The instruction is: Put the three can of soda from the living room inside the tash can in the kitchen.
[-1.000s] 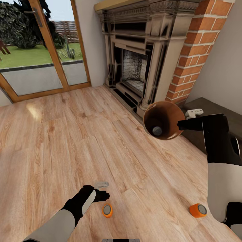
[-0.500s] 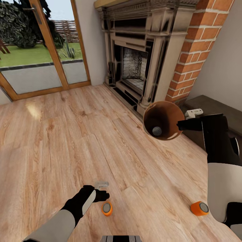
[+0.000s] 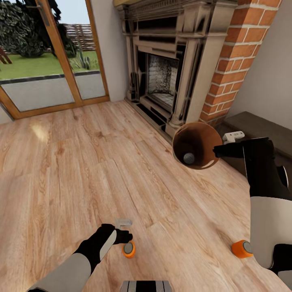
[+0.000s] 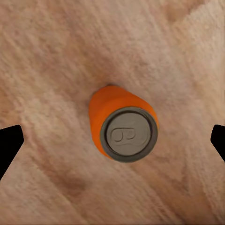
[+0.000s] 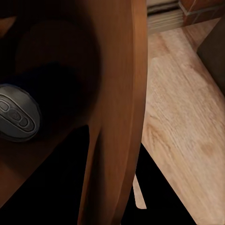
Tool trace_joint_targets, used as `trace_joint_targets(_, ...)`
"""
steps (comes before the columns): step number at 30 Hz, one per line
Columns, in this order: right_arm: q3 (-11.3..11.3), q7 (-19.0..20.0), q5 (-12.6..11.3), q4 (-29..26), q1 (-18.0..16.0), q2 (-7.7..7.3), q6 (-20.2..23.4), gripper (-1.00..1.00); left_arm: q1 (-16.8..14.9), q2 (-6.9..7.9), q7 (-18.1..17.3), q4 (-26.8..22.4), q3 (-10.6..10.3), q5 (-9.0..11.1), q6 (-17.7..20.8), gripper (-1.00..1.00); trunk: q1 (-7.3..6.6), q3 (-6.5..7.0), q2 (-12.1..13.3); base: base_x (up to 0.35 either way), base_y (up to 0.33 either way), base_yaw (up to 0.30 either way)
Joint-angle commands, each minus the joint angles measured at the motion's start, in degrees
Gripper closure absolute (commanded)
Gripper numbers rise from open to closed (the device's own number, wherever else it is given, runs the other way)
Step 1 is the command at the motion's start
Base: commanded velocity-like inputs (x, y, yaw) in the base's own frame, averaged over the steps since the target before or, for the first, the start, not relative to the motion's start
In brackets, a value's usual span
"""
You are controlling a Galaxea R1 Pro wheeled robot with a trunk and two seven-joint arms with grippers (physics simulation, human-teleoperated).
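An orange soda can (image 3: 129,249) stands upright on the wood floor, seen from above as an orange can (image 4: 123,126) with a grey top. My left gripper (image 3: 124,229) hovers just above and behind it, open, with its fingertips (image 4: 9,146) wide on either side of the can. A second orange can (image 3: 241,248) stands upright on the floor at the right, beside my right arm. My right gripper (image 3: 221,149) is shut on the rim of the trash can (image 3: 197,145), held tilted in the air. A dark can (image 3: 188,157) lies in the copper inside of the trash can (image 5: 117,93); its grey top (image 5: 16,117) shows.
An ornate fireplace (image 3: 166,69) and a brick column (image 3: 235,56) stand ahead. A dark low cabinet (image 3: 259,134) sits at the right behind my right arm. Glass doors (image 3: 44,56) to a garden are at the back left. Open plank floor (image 3: 81,170) lies between.
The whole picture has slid slightly upward, so the camera has moved. The first orange can now sits closer under my left gripper. Both arms hold the same pose.
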Motion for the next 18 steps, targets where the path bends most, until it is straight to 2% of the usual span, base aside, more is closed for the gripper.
trace_joint_targets(1,0.0,0.2,-1.1,0.0,0.0,0.02,0.2,1.0,0.0,0.0,0.0,0.0,-0.1,0.0,0.0,-1.0,0.21,-0.17,-0.4,0.0,0.0,0.0)
trace_joint_targets(9,0.2,0.2,-1.1,0.0,0.0,0.04,0.2,1.0,0.0,0.0,0.0,0.0,-0.2,0.0,0.0,-1.0,1.97,-1.61,-3.6,0.0,0.0,0.0)
trace_joint_targets(14,0.2,0.2,-1.2,0.0,0.0,0.12,0.2,1.0,0.0,0.0,0.0,-0.1,-0.2,0.0,0.0,-1.0,1.97,-1.61,-3.6,0.0,0.0,0.0)
trace_joint_targets(18,0.1,0.2,-1.1,0.0,0.0,0.73,0.2,1.0,0.0,0.0,0.0,-0.1,-0.2,0.0,0.0,-1.0,1.97,-1.61,-3.6,0.0,0.0,0.0)
